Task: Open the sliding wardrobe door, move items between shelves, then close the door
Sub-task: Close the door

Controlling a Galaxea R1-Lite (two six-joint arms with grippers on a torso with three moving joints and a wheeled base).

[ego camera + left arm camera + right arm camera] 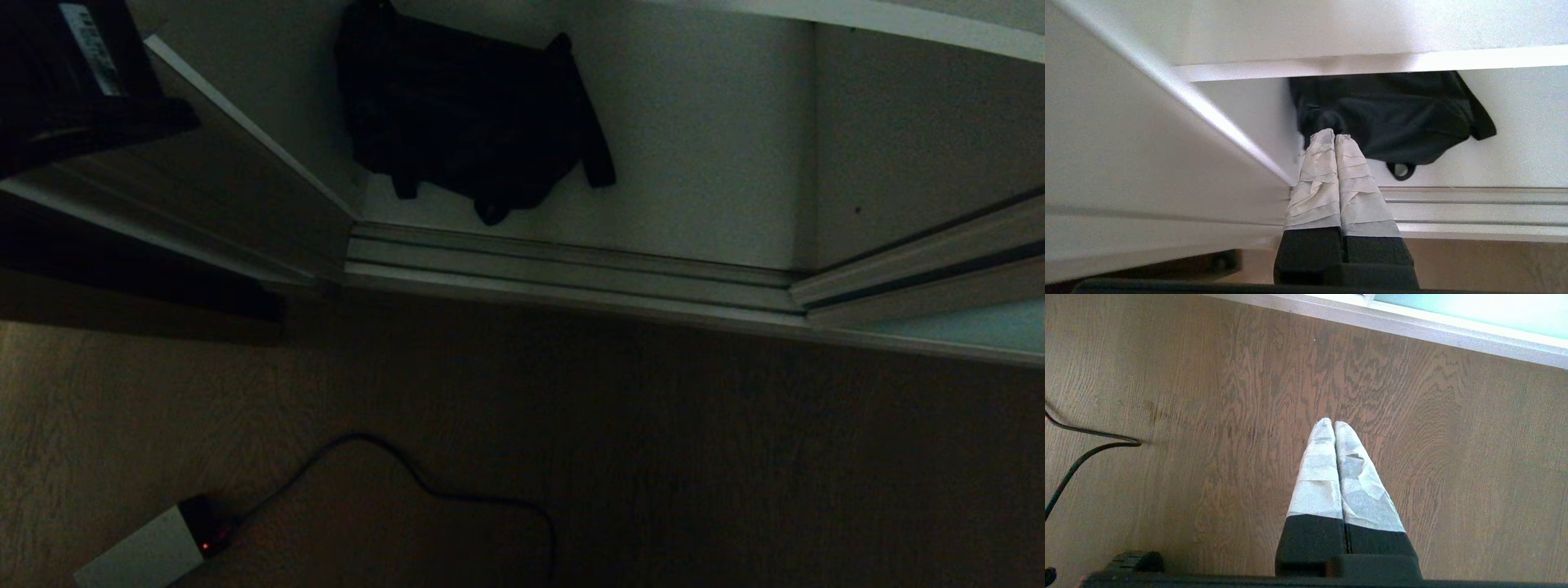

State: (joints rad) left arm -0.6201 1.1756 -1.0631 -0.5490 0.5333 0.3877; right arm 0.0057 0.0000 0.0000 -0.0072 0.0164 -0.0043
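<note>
Currently a black fabric item (469, 114) with dangling straps is seen lying on the lowest shelf (702, 163), just behind the ridged floor track (571, 273), with the wardrobe standing open. The left gripper (1334, 136) is held before it, jaws pressed together and empty. The right gripper (1333, 424) is parked over the wooden floor (1208, 416), jaws also pressed together. If the jaws are not spread first, the cloth may only be pushed back, or a strap (1401, 170) may be caught on the track.
</note>
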